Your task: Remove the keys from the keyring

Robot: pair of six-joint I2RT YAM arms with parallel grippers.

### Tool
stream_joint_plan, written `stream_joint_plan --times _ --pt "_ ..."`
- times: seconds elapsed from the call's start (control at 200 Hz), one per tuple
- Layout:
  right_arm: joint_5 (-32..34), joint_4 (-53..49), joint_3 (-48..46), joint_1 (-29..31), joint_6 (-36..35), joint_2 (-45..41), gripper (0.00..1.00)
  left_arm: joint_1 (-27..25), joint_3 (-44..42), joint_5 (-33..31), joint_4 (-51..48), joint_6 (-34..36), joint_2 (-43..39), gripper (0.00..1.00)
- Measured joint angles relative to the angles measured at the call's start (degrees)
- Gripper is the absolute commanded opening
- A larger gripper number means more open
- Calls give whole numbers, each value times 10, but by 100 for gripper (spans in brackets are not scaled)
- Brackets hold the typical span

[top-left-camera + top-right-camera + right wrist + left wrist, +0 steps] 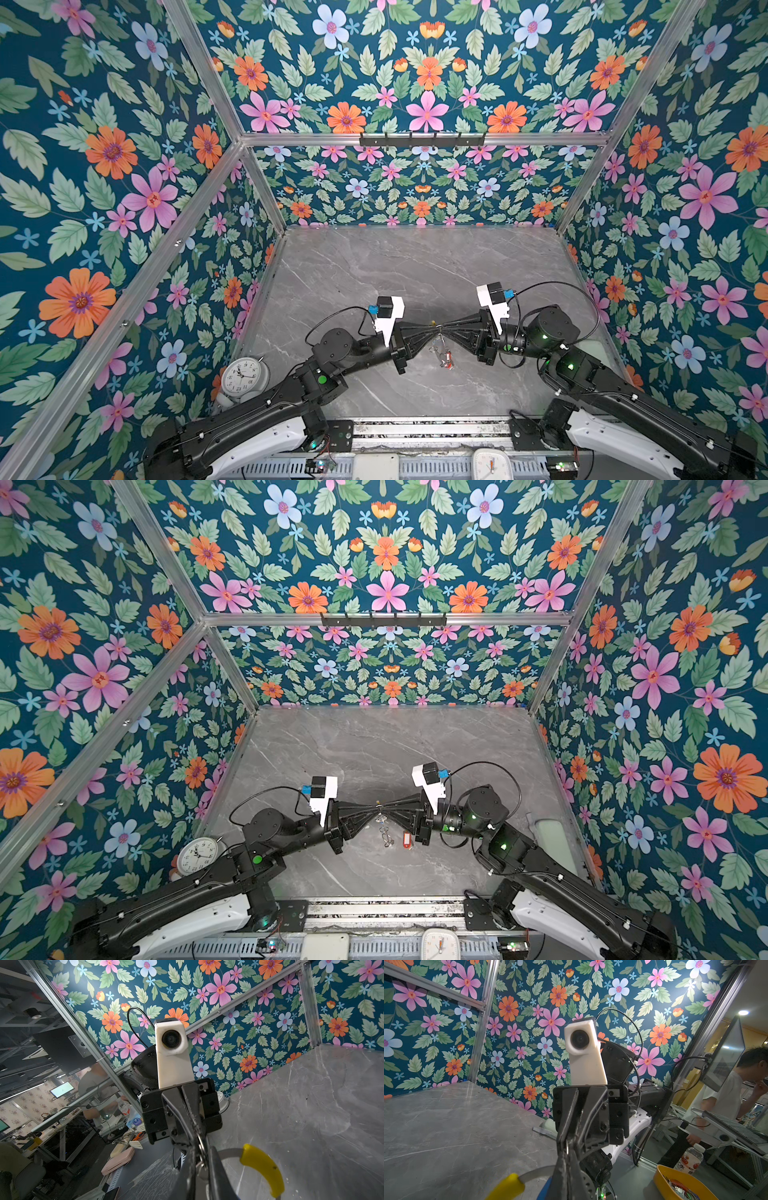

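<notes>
Marbled tabletop (374, 270): I'm pinching stiff, slippery keyring (261, 1167) wire in left claw (434, 329), light split ring (200, 1148) in right claw (448, 326), 3 o'clock.

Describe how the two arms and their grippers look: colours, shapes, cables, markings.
The left arm and right arm are black jointed segments with white shells near the base and green status lights. The left gripper and right gripper have tapered black fingers; each carries a white camera housing with a blue connector and a looping black cable.
</notes>
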Motion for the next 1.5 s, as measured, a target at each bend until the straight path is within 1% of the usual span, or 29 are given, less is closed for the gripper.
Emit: stream_joint_plan --times 0.075,0.2,0.3,0.345,0.535,0.73,0.915,1.135,1.31,1.405,1.5 --pt "0 0 0 0 -1 1 0 0 0 0 3 -1 1 0" --pt "0 -4 1 0 -9 0 0 0 0 2 5 -2 2 0" --pt "-1 -41 15 0 -23 -8 0 0 3 4 -4 -1 1 21" --pt "0 -67 27 1 -31 -12 0 0 3 4 -11 1 -3 27" --pt "0 -205 92 0 -103 -12 0 15 9 14 -61 -1 -21 34" --pt "0 -356 163 0 -185 12 0 17 42 44 -126 6 -25 33" --pt "2 -437 203 0 -229 35 0 17 68 70 -173 17 -10 33" --pt "1 -486 229 0 -252 55 0 17 89 90 -207 30 19 30" --pt "-1 -502 242 0 -261 61 0 17 97 106 -213 32 29 27" --pt "-1 -513 246 0 -265 65 0 17 100 116 -213 32 35 23" --pt "-2 -519 249 0 -266 67 0 17 101 121 -213 32 42 17"
